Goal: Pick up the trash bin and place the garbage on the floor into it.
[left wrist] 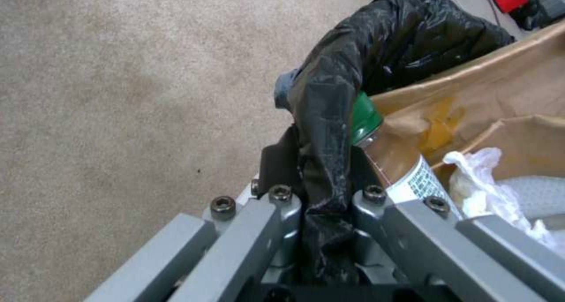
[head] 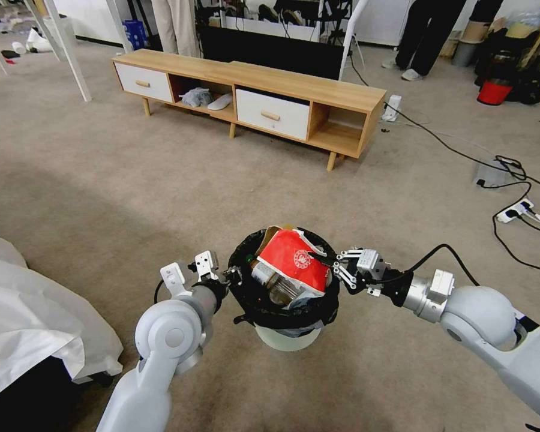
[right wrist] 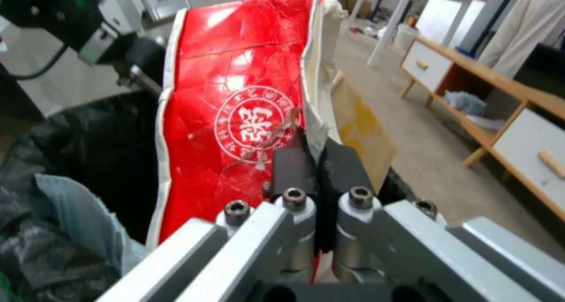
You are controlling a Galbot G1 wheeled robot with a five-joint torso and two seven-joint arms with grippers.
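Note:
The trash bin (head: 285,341), white with a black bag (left wrist: 329,112) folded over its rim, sits centred between my arms. My left gripper (head: 235,277) is shut on the near-left rim, and the left wrist view shows its jaws (left wrist: 321,160) pinching the bag-covered edge. Garbage fills the bin: a green-capped bottle (left wrist: 368,116), a brown paper bag (left wrist: 500,94) and a white tissue (left wrist: 480,178). On top lies a flat red packet (head: 297,264). My right gripper (head: 336,270) is shut on that packet's edge (right wrist: 235,99) over the bin's right rim.
A low wooden cabinet (head: 252,90) with white drawers stands ahead across the beige carpet. Cables and power strips (head: 513,210) trail on the right and a red bucket (head: 494,92) sits far right. White cloth (head: 30,324) drapes at my left.

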